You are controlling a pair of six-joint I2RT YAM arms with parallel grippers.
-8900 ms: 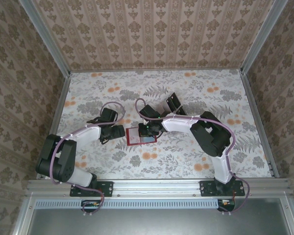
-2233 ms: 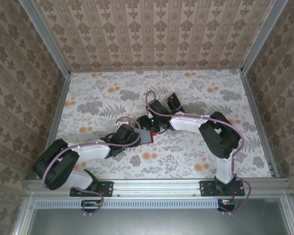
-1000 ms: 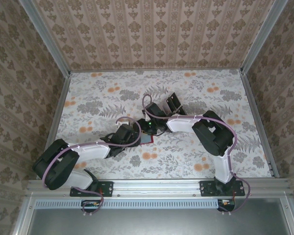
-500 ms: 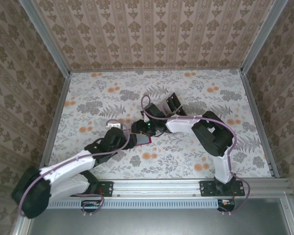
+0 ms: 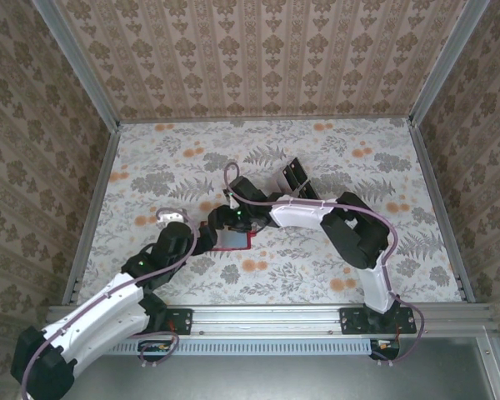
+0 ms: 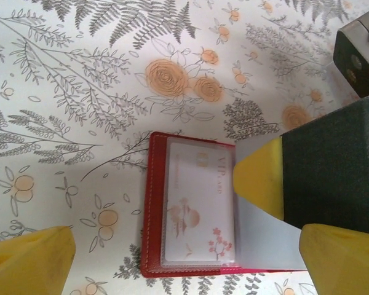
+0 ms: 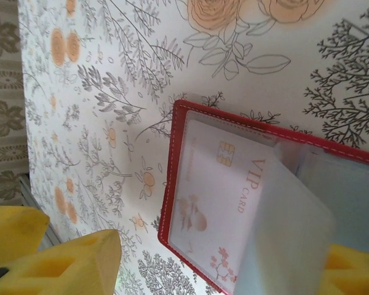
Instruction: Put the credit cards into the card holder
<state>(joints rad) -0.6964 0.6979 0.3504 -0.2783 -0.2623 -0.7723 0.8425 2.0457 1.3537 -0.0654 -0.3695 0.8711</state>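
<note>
The table (image 5: 358, 158) is covered in a flowered pattern. The left gripper (image 6: 184, 258) is held just left of the table's middle, its fingers spread wide with nothing gripped. The right gripper (image 7: 224, 246) is reached in from the right, its fingers parted and nothing clamped. The card holder (image 6: 152, 203) is laid open and flat at the table's middle, just beside both grippers. A pale card (image 6: 197, 203) marked VIP is tucked under a clear pocket. Beside it, a pale grey sheet (image 6: 261, 236) is touched by one right fingertip (image 6: 258, 178); whether it is a card cannot be told.
</note>
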